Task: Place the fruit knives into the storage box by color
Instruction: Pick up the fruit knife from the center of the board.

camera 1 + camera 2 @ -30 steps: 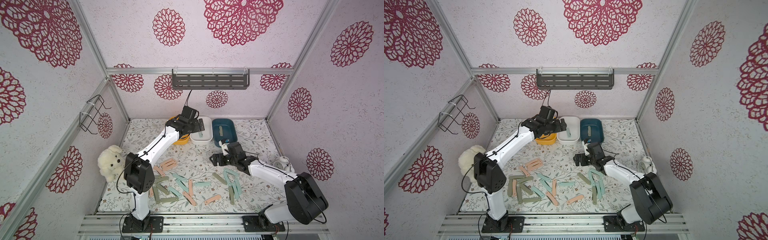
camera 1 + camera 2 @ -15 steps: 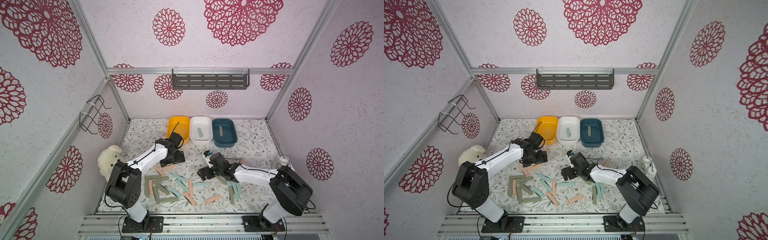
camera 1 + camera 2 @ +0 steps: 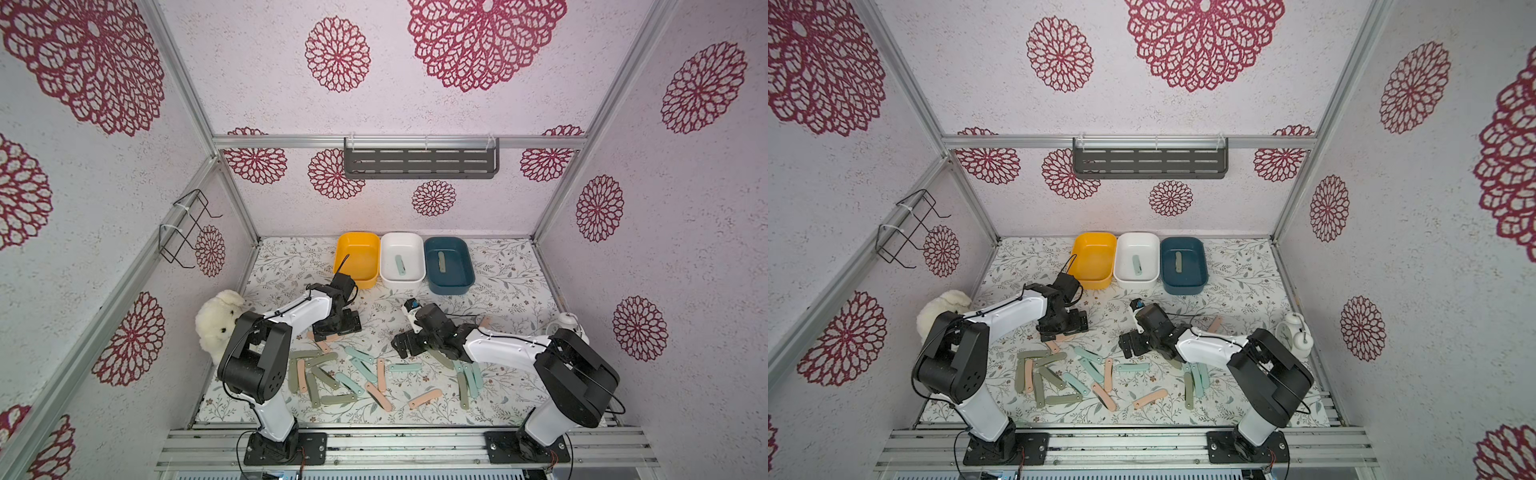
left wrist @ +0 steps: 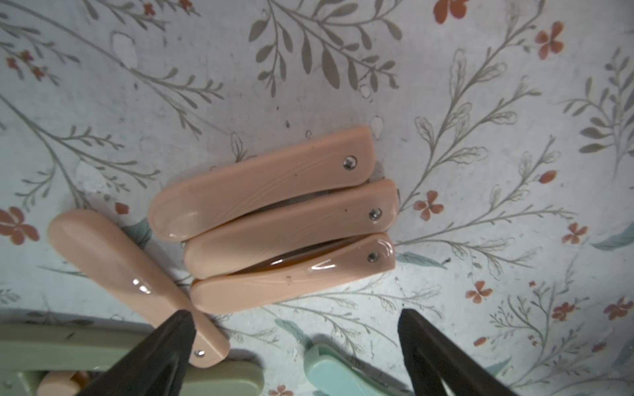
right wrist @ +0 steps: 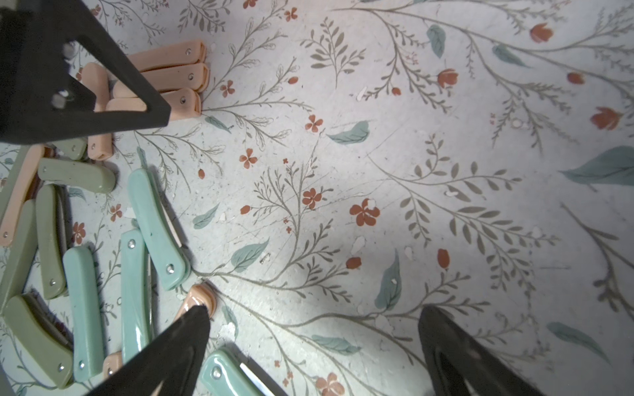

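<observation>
Several fruit knives (image 3: 349,384) in peach, mint and olive lie scattered on the front of the floral mat. At the back stand three storage boxes: yellow (image 3: 358,243), white (image 3: 402,239) holding one mint knife (image 3: 399,264), dark blue (image 3: 448,245) holding one olive knife (image 3: 441,263). My left gripper (image 3: 336,326) hovers open, low over three peach knives (image 4: 274,212) lying side by side; a fourth peach knife (image 4: 130,284) crosses beside one fingertip (image 4: 178,325). My right gripper (image 3: 409,347) is open over bare mat (image 5: 315,312), with mint knives (image 5: 156,226) off to one side.
A white plush toy (image 3: 220,324) sits at the mat's left edge and a white alarm clock (image 3: 567,326) at its right edge. One peach knife (image 3: 484,322) lies behind the right arm. A grey shelf (image 3: 419,160) hangs on the back wall.
The left arm has come back from the boxes and down over the peach knives. The right gripper has moved forward and leftward, towards the middle of the mat. Both stayed open.
</observation>
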### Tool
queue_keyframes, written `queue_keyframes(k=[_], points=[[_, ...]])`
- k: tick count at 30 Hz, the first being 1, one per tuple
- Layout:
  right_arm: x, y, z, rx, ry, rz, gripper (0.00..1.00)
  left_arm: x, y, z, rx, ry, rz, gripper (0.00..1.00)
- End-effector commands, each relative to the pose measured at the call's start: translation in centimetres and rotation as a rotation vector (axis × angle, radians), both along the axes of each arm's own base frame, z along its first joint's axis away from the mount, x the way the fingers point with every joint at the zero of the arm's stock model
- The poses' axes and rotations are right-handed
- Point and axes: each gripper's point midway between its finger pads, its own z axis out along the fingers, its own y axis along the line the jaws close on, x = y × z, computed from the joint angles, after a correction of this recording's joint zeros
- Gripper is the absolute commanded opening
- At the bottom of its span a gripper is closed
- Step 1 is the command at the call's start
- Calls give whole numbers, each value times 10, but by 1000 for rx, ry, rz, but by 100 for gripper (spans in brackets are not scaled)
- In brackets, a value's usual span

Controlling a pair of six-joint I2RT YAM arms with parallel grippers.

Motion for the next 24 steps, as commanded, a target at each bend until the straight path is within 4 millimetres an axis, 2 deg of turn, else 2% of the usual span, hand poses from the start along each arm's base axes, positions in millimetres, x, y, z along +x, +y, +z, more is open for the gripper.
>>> queue_keyframes(k=[1,10,19,24], points=[[3,6,7,24,-9,-11,99,12,1,-1,9,-28,-12,97],[3,6,2,23,0,-9,99,9,-5,-9,-19,-13,-10,98],[6,5,9,18,-16,-15,99,9,-39,-6,-68,-11,-63,99],[10,3,13,12,-30,-13,99,5,-46,2,-85,-15,-49,99]])
